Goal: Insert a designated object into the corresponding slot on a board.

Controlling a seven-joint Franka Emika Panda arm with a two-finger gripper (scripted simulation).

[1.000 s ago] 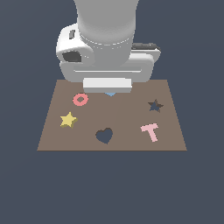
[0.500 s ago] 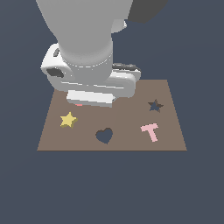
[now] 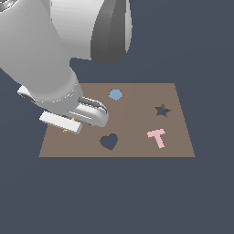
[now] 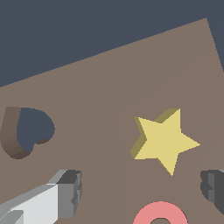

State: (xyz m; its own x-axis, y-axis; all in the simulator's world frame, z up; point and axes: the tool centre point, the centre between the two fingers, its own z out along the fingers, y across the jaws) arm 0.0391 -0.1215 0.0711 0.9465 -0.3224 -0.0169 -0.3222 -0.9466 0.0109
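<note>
Brown board point(image 3: 137, 146): ext view hides yellow star point(image 4: 162, 140); wrist cam shows it whole, gripper point(image 4: 142, 188) fingers wide apart, holding nothing.

From the exterior view I am seeing the arm point(image 3: 55, 59) covering nearly all of the yellow star point(image 3: 66, 131), only a sliver showing beside the gripper. The wrist view's edge is cutting the pink ring point(image 4: 160, 213) near the star, and both fingertips point(image 4: 65, 192). I am finding no star slot in the wrist view.
</note>
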